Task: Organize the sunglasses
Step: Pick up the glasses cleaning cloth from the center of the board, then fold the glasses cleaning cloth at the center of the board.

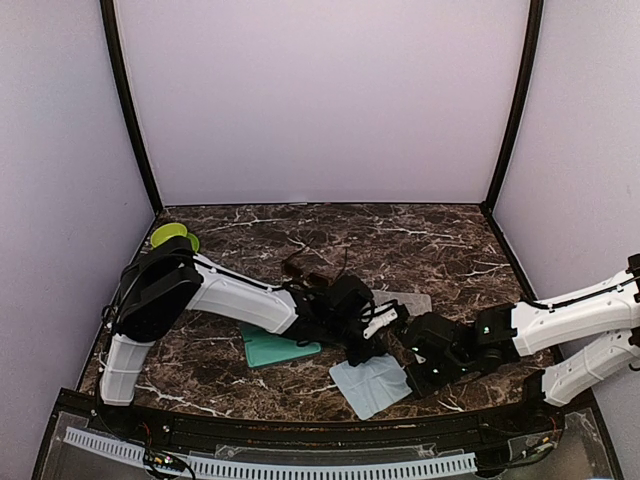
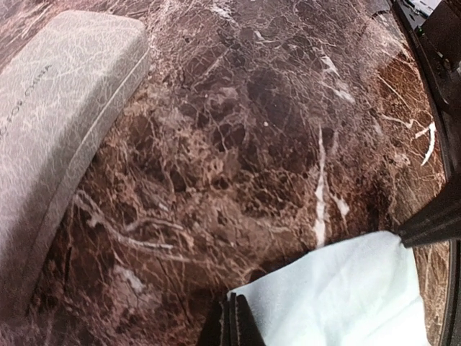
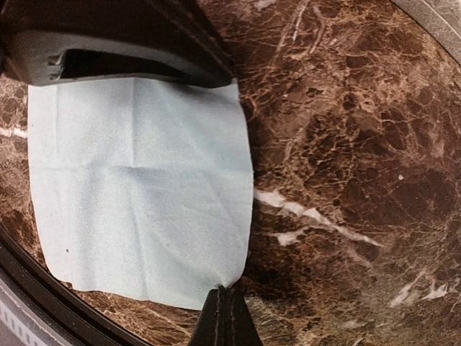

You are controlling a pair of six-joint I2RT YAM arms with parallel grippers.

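Both left claw point(image 2: 232, 304) and right claw point(image 3: 226, 295) pinch 1 pale-blue cloth point(image 3: 137, 187) on marble tabletop point(image 2: 252, 144), lilac walls point(image 1: 320, 100).

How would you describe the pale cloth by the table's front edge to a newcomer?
On the dark marble table, go to the near edge, midway between the arms. The light-blue cloth lies flat there, the left gripper and right gripper shut at two of its corners. It is paler than the teal item to its left.
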